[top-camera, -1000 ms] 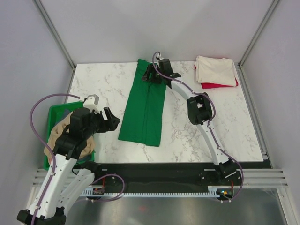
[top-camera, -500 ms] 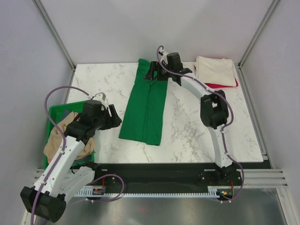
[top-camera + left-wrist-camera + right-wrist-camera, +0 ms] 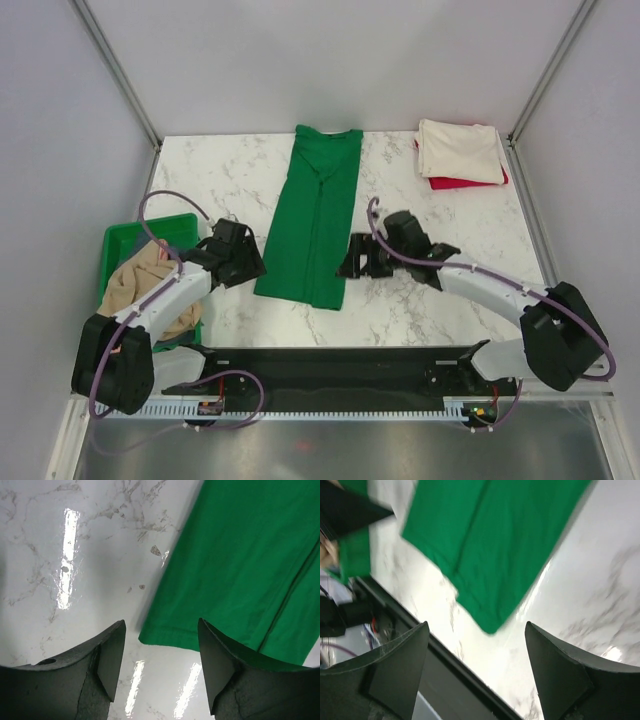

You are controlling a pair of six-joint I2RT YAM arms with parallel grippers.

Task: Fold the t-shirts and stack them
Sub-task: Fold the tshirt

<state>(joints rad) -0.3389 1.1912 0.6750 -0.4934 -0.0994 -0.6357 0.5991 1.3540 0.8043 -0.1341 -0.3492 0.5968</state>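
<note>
Left jaws and right jaws gape empty beside the green t-shirt's (image 3: 312,225) six-o'clock hem; catching one layer only would perhaps undo its lengthwise fold.

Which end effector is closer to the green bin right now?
Left. The left end effector sits between the green bin and the green t-shirt. The right end effector is on the shirt's far side, farther right.

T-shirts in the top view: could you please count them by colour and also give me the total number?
green t-shirt: 1
cream-white t-shirt: 1
red t-shirt: 1
tan t-shirt: 1
dark blue-grey t-shirt: 1
Total: 5
</note>
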